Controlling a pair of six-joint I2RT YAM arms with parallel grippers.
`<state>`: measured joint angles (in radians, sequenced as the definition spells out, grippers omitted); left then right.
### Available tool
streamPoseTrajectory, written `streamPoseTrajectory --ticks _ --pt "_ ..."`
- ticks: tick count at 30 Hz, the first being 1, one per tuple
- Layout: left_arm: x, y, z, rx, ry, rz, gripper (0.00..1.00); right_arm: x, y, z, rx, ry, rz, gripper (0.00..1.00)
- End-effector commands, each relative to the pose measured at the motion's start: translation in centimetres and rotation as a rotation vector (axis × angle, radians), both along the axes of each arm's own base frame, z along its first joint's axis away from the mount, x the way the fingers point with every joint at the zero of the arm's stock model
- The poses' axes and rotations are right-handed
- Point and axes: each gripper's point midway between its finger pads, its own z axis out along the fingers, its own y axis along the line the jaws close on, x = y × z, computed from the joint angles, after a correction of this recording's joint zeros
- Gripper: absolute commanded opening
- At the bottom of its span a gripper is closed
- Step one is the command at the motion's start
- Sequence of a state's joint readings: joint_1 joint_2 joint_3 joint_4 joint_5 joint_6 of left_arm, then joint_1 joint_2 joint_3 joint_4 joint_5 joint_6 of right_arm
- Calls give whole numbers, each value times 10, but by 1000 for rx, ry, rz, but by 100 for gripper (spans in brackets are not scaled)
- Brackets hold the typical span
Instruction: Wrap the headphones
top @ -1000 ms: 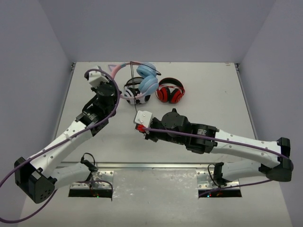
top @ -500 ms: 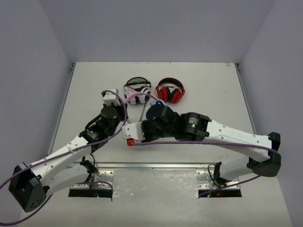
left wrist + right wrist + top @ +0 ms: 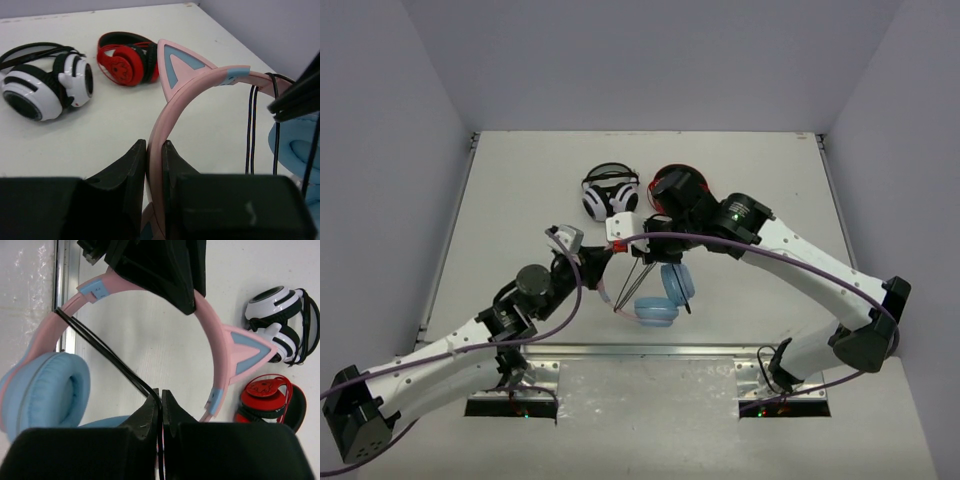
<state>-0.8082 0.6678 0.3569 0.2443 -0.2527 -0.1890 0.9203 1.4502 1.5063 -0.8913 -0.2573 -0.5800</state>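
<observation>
The headphones have a pink headband (image 3: 165,115) with a cat ear (image 3: 177,62) and light blue earcups (image 3: 665,295). My left gripper (image 3: 592,262) is shut on the headband, which sits between its jaws in the left wrist view (image 3: 155,150). My right gripper (image 3: 642,248) is shut on the thin black cable (image 3: 107,355), which runs doubled from its jaws (image 3: 161,396) across the headband by the earcup (image 3: 45,390). The cable strands hang taut beside the earcups (image 3: 628,285). The headphones are held near the table's front middle.
White-and-black headphones (image 3: 610,192) lie at the back centre, also in the left wrist view (image 3: 45,85). Red-and-black headphones (image 3: 125,60) lie beside them, largely behind my right arm in the top view (image 3: 670,172). A metal strip (image 3: 650,350) runs along the near edge.
My left gripper has carried the headphones from the back of the table toward the near middle. My right gripper has swung back and right with the cable in it.
</observation>
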Motion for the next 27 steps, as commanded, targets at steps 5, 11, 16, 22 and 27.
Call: streamPoseTrajectory --ticks 5,11,16,22,27 --pt "-23 -38 16 14 -29 -174 0 15 -19 -1 -17 -63 -47 1" --pt "-16 -32 10 81 78 -31 0 46 -53 -14 -39 -180 -183 2" --pt "-30 -44 -1 154 236 -75 0 69 -68 -30 -42 -235 -253 6" --pt "-36 -34 -3 237 346 -29 0 83 -72 -41 -35 -211 -298 9" --pt "-33 -19 -2 276 358 40 0 85 -71 -42 -13 -162 -298 12"
